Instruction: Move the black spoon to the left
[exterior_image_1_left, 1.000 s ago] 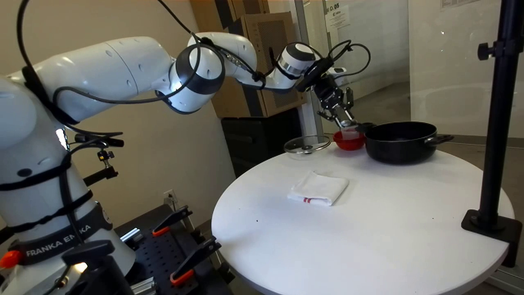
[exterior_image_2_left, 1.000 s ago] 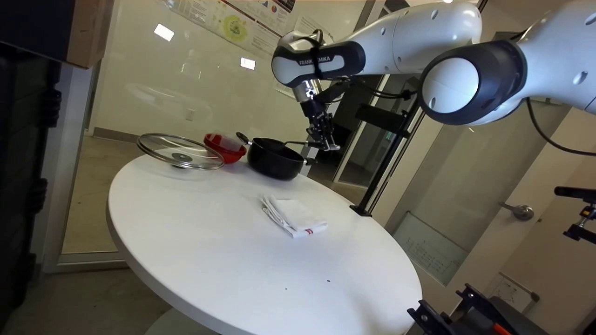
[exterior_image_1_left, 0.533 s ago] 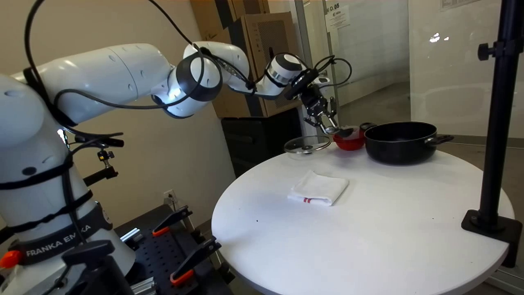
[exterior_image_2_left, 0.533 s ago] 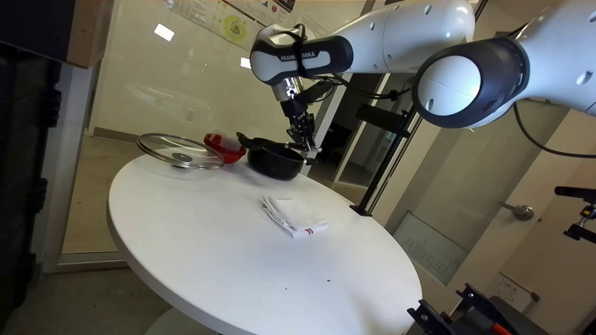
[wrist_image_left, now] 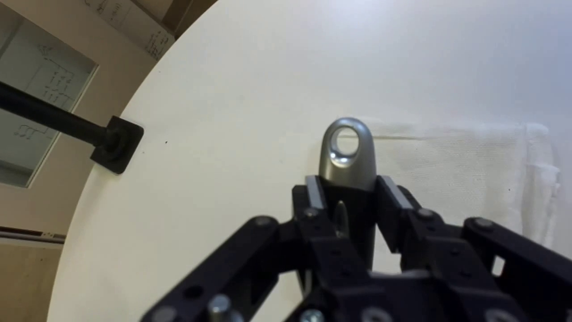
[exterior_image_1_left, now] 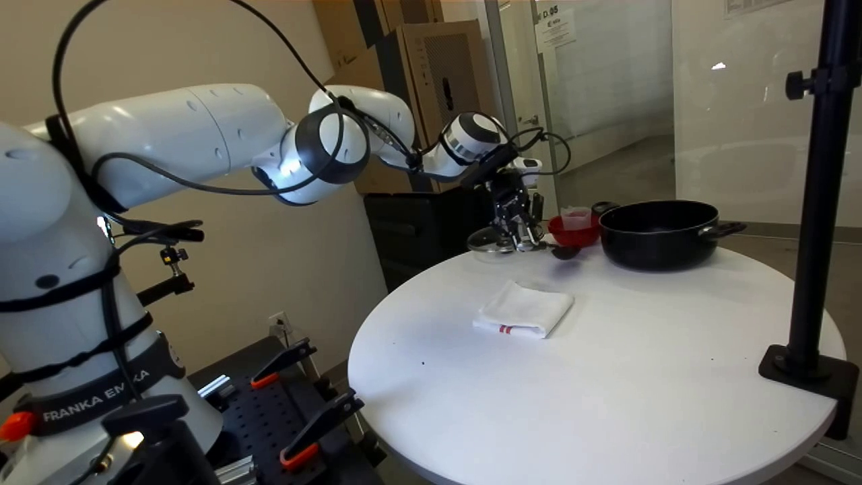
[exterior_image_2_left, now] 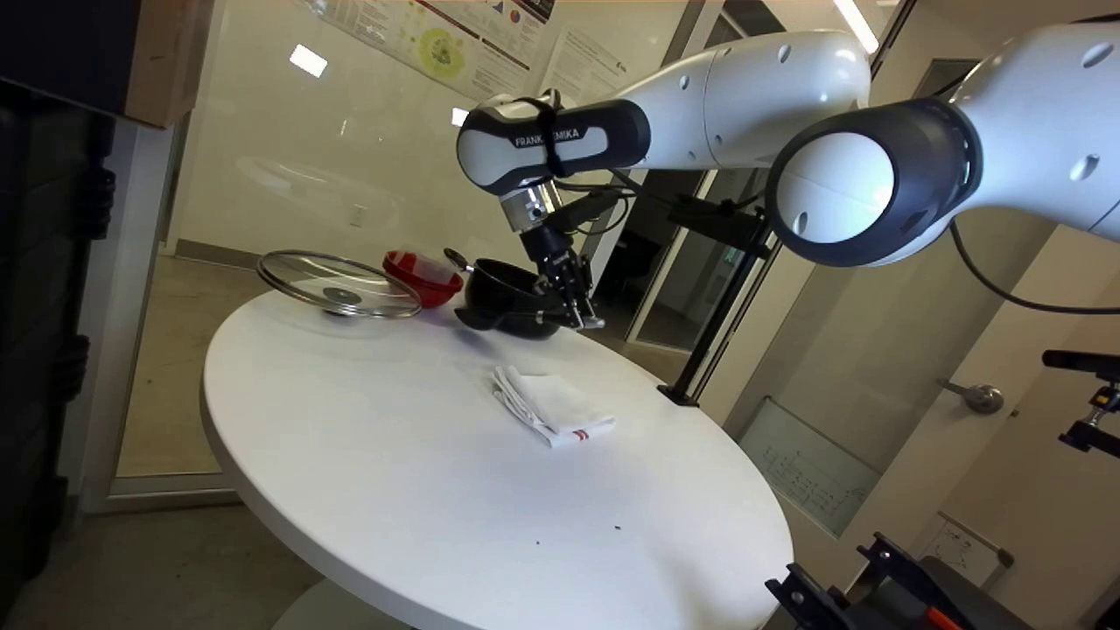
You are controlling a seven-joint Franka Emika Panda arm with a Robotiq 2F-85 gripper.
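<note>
1. Cloth [exterior_image_1_left: 524, 311], white and folded, lies nearest us on the surface [exterior_image_1_left: 592, 404].
2. Beyond it we see the hand [wrist_image_left: 351, 190] clamped on the black spoon [exterior_image_1_left: 566, 253], the handle [wrist_image_left: 348, 172] pinched between its fingers [wrist_image_left: 389, 212].
3. In an exterior view, the spoon hangs over the surface, left of the black pan [exterior_image_1_left: 658, 252] and apart from it.
4. Farther back we find a glass lid [exterior_image_1_left: 485, 244] and a red bowl [exterior_image_1_left: 572, 237] near each other.

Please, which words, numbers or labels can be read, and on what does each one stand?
"FRANKA EM KA": dark base band; cable hides a letter.
"FRANK MIKA": wrist link; strap hides the middle.
"D.05": glass panel, slightly blurred.
Too small or blurred: poster, paper sheets, handwriting.
</note>
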